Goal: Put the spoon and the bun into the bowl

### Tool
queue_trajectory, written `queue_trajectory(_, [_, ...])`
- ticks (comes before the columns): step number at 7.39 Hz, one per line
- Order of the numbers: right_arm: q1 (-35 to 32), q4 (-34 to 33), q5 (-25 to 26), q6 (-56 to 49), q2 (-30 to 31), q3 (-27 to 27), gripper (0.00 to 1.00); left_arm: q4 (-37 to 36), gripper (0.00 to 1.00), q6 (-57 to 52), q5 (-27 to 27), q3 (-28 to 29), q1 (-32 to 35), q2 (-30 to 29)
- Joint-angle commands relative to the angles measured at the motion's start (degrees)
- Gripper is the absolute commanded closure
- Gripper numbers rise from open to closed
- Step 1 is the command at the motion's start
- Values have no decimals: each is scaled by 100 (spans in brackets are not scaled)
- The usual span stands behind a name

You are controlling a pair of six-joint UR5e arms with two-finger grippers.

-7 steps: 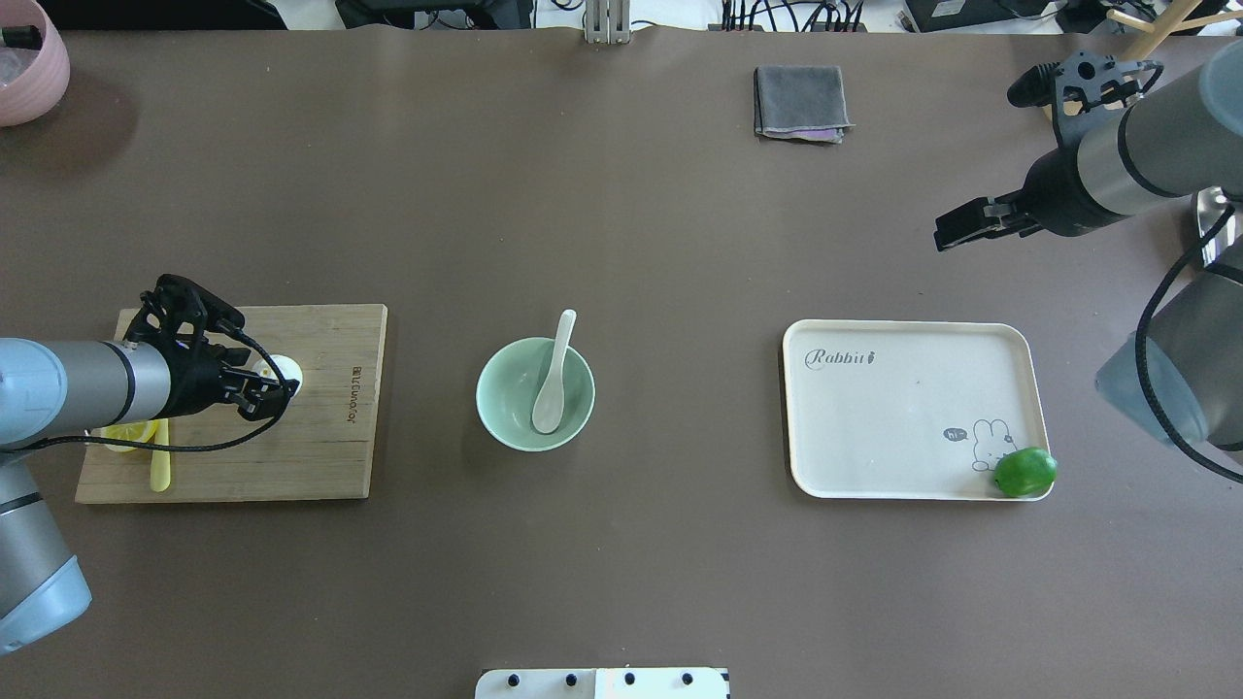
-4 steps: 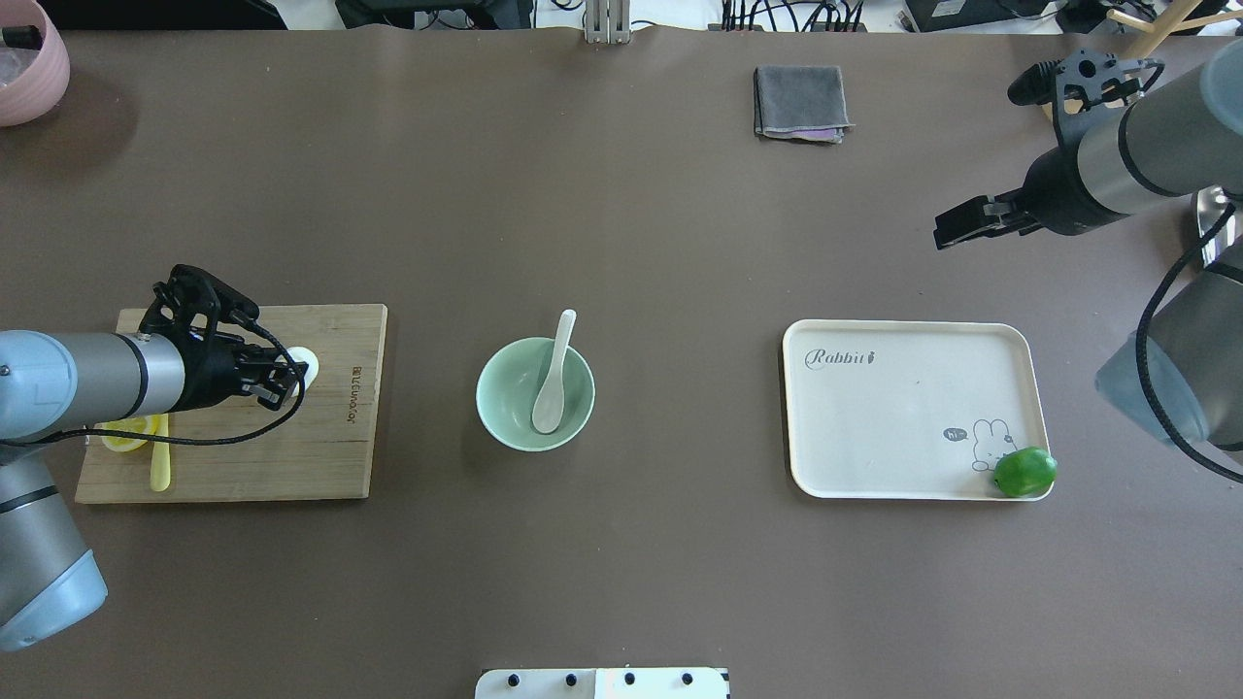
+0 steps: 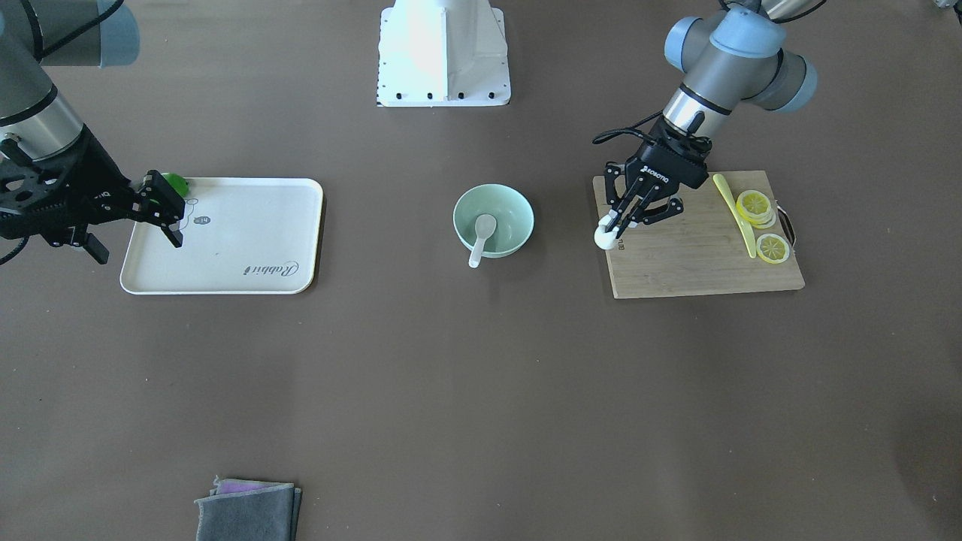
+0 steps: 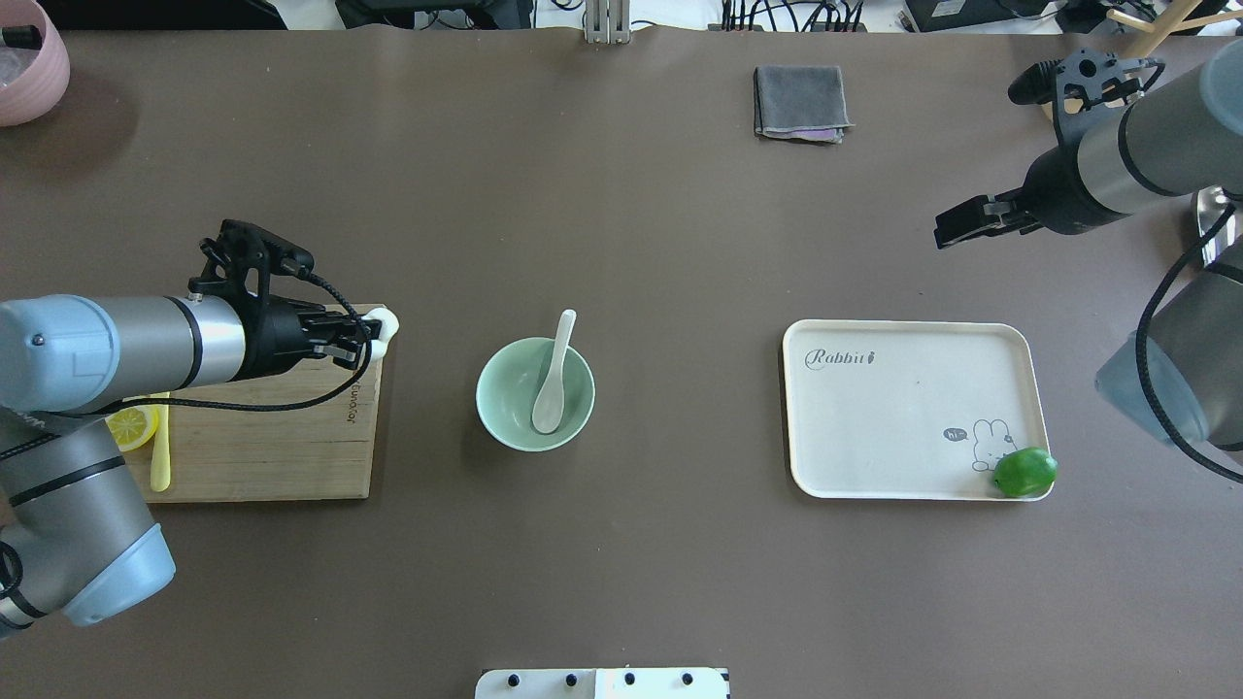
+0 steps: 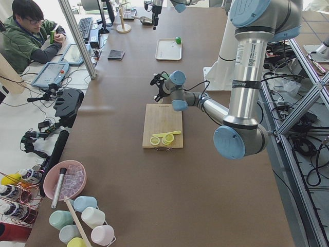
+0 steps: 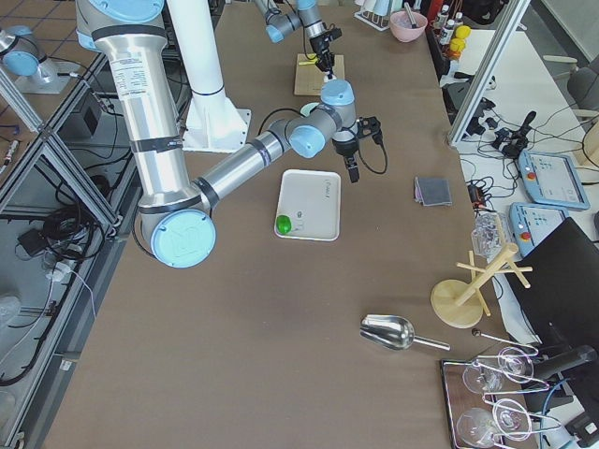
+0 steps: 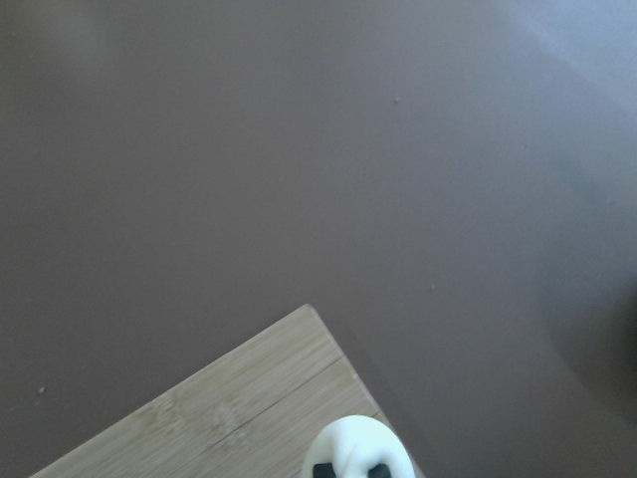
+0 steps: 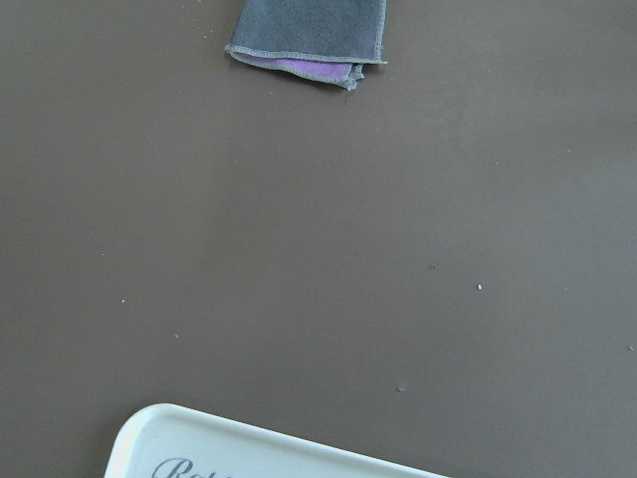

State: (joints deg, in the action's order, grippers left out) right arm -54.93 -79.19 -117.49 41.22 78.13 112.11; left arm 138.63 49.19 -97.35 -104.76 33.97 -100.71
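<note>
The mint-green bowl (image 4: pixel 490 374) stands mid-table, and the white spoon (image 4: pixel 552 388) lies in it with its handle over the far rim. Both also show in the front view: the bowl (image 3: pixel 518 210) and the spoon (image 3: pixel 481 234). My left gripper (image 4: pixel 374 335) is shut on the white bun (image 4: pixel 386 325) and holds it above the far right corner of the wooden board (image 4: pixel 272 456), left of the bowl. The bun also shows in the front view (image 3: pixel 603 236) and the left wrist view (image 7: pixel 353 448). My right gripper (image 4: pixel 957 231) is open and empty, beyond the tray.
Lemon slices (image 3: pixel 754 204) and a pale yellow knife (image 3: pixel 736 207) lie on the board's left part. A cream tray (image 4: pixel 903 417) with a green lime (image 4: pixel 1024 472) sits right of the bowl. A grey cloth (image 4: pixel 799 102) lies at the far side. A pink container (image 4: pixel 29 68) stands far left.
My left gripper has risen and moved right with the bun, from the middle of the board to its far right corner, nearer the bowl. The right arm has not moved.
</note>
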Motion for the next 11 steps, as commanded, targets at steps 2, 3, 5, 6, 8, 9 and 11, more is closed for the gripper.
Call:
queue_trajectory(2, [0,0,7,0,0,-5,0,-46,94,853,617,313,-730,-1018])
queue_trajectory(3, [9,0,7,0,0,-5,0,-46,86,890,934,402,-951,-1151])
queue_trajectory(5, [9,0,7,0,0,-5,0,15,23,881,990,403,-1102,-1161])
queue_trajectory(6, [9,0,16,9,0,-5,0,24,3,899,990,412,-1138,-1161])
queue_trajectory(8, [0,0,16,0,9,3,0,33,3,1223,990,386,-1217,-1179])
queue_trajectory(9, [-8,-9,16,-9,18,3,0,24,3,1224,973,325,-1208,-1188])
queue_trajectory(11, [-201,-44,-54,-105,114,-40,0,-116,3,1084,424,306,-650,-1109])
